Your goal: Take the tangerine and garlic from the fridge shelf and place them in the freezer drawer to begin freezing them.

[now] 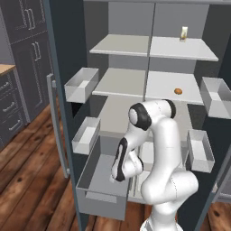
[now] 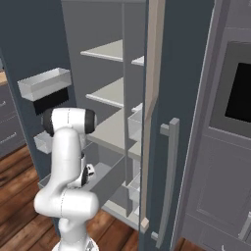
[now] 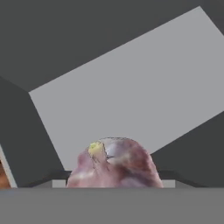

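Pinkish garlic [image 3: 114, 164] sits between the fingers above the freezer drawer [image 3: 131, 92].

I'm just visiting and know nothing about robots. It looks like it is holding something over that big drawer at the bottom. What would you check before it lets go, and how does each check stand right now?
1. Garlic in the tool: ok, the hand view shows it right at the tips, so it reads as held.
2. Freezer drawer pulled out: ok, its open top shows.
3. Garlic over the drawer: ok, the hand view shows grey drawer floor beyond it.
4. Drawer floor below free of other items: ok as far as visible.
5. Height above the floor: cannot tell.
6. Tangerine waiting: ok, it sits on the fridge shelf.
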